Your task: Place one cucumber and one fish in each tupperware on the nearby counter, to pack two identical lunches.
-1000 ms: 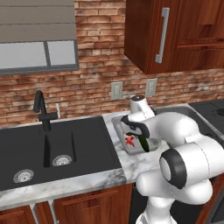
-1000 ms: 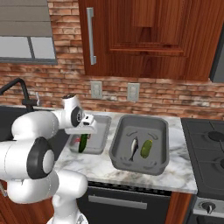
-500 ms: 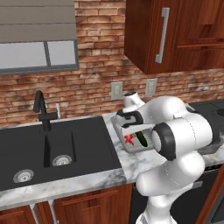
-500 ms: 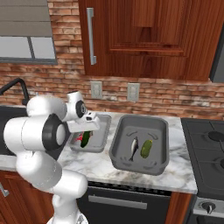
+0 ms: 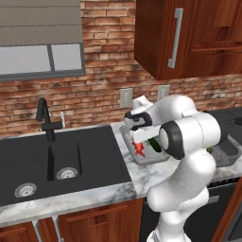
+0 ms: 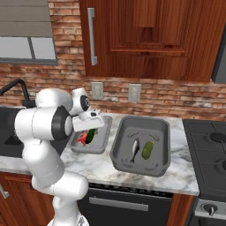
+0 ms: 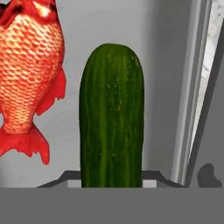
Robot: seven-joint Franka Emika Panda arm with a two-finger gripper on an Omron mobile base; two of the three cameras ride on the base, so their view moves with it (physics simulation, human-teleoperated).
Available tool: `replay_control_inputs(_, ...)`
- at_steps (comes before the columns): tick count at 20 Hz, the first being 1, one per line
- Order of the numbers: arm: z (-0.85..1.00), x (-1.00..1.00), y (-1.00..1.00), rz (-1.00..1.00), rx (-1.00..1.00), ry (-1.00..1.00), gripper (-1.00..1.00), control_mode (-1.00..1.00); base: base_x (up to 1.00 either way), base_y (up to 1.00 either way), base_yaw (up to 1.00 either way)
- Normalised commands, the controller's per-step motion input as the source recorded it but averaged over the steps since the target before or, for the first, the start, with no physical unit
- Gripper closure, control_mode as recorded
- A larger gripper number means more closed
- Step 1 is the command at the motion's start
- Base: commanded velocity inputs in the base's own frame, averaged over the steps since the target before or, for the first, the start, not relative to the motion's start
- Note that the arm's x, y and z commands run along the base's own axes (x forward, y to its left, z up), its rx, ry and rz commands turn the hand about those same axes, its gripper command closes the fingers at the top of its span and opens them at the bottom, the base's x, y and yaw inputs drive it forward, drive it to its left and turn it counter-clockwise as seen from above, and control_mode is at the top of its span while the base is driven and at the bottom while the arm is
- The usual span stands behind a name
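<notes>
Packing nearing completion: gripper (image 7: 112, 186), jaws closed on the cucumber (image 7: 112, 116), is hovering inside the smaller tupperware (image 6: 102, 142) beside a red fish (image 7: 30, 74); larger tupperware (image 6: 122, 145), at its 3 o'clock on the counter (image 6: 95, 167), is already holding both items.

Dark green, faintly striped cucumber (image 7: 112, 118), scaly red-orange fish (image 7: 30, 74), grey tupperware (image 6: 140, 145), white grey-marbled counter (image 6: 95, 165).

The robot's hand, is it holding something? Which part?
Yes. The gripper is shut on the dark green cucumber, at its near end, over the smaller grey tupperware tub, beside the red fish.
</notes>
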Motion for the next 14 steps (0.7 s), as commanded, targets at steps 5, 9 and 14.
replay_control_inputs(5, 0.32, 0.37, -0.18, 0.00, 0.00, 0.12, 1.00, -1.00, 0.00, 0.00, 0.00)
replay_control_inputs(9, -0.03, 0.35, 0.00, 0.00, -0.03, 0.04, 1.00, -1.00, 0.00, 0.00, 0.00)
replay_control_inputs(14, -0.45, 0.23, 0.00, 0.00, -0.05, 0.02, 1.00, -1.00, 0.00, 0.00, 0.00)
